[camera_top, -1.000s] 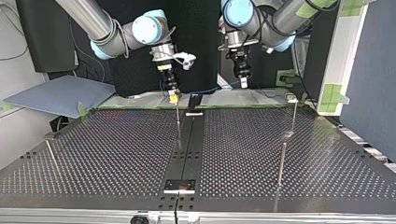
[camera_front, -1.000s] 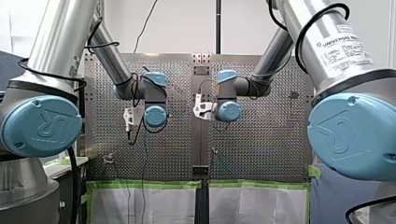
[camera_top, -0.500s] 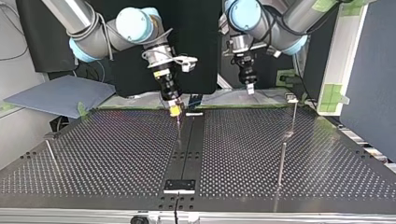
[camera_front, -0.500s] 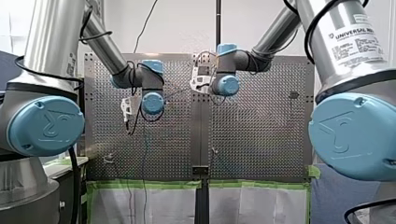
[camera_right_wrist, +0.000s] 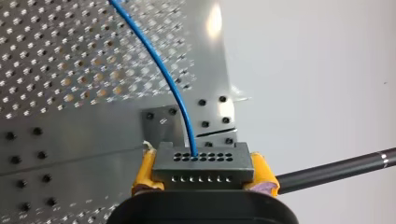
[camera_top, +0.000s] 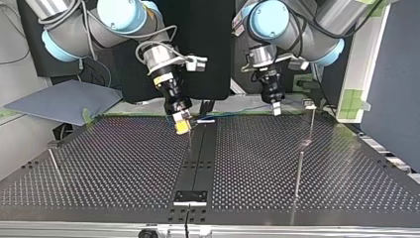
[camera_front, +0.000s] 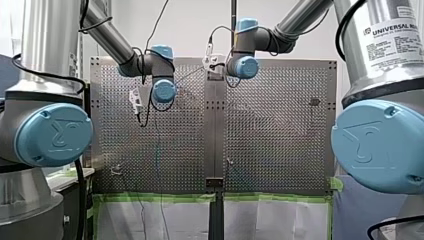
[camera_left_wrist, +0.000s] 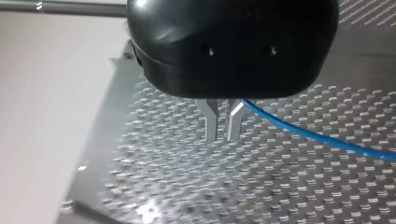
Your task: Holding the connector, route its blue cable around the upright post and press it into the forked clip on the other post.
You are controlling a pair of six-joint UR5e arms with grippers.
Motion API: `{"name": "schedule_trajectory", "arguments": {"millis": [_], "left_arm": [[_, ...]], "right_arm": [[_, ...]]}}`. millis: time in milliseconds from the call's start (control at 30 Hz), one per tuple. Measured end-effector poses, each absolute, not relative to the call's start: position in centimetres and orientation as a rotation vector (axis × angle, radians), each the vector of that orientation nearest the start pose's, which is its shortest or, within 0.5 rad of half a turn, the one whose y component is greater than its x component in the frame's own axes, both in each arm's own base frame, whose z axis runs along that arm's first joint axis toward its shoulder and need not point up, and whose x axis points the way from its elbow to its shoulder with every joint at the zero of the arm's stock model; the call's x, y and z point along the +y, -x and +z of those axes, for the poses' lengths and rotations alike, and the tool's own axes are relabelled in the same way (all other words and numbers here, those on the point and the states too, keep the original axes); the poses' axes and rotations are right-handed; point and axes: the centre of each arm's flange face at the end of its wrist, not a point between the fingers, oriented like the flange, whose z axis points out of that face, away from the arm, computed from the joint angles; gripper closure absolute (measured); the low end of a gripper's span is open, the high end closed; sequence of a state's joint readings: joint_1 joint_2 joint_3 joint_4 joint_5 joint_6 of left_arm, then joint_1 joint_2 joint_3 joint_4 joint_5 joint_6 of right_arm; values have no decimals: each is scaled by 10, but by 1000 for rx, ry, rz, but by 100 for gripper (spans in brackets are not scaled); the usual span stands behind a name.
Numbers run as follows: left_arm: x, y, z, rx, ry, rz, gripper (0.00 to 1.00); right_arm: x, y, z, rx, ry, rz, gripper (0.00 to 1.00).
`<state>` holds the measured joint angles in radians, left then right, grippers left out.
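Over the perforated surface (camera_top: pixel 124 163) the connector (camera_right_wrist: pixel 203 165) is clamped in the right pincer (camera_right_wrist: pixel 203 175); upright post (camera_top: pixel 189 141) just beside it, toward the left arm (camera_top: pixel 297 34).

Glare was seen on the desk (camera_right_wrist: pixel 212 28) in the right wrist view; the top view's upper middle was left in darkness.

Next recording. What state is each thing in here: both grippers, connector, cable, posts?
right gripper: shut on the connector.
connector: gripped, holed face pointing away from the gripper.
blue cable: plugged into the connector, runs to the left gripper, not in the forked clip.
left gripper: hovering, blue cable beside it; grip unclear.
forked clip: empty.
clip post: upright.
middle post: upright.
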<state>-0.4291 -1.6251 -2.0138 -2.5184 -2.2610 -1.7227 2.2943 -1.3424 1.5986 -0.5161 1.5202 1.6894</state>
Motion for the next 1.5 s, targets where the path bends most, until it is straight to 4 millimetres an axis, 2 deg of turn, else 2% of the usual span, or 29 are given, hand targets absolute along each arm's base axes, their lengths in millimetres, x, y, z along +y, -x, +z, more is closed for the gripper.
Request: {"name": "schedule_trajectory", "arguments": {"millis": [167, 533, 800, 1067, 1300, 1500], "left_arm": [[-245, -394, 341, 1391, 401, 17, 86], [-226, -411, 391, 1333, 469, 0, 84], [-205, -427, 432, 1273, 501, -46, 84], [-182, -448, 471, 1199, 521, -94, 84], [-162, -466, 492, 1147, 531, -128, 84], [-144, -486, 494, 1145, 523, -123, 82]], "right_arm": [[-356, -500, 411, -702, -1484, 2028, 100], [-363, -500, 416, -696, -1464, 2047, 100], [-367, -504, 419, -687, -1460, 2057, 100], [-368, -516, 421, -663, -1465, 2074, 100], [-368, -523, 432, -634, -1443, 2104, 100], [-371, -528, 438, -617, -1426, 2121, 100]]}}
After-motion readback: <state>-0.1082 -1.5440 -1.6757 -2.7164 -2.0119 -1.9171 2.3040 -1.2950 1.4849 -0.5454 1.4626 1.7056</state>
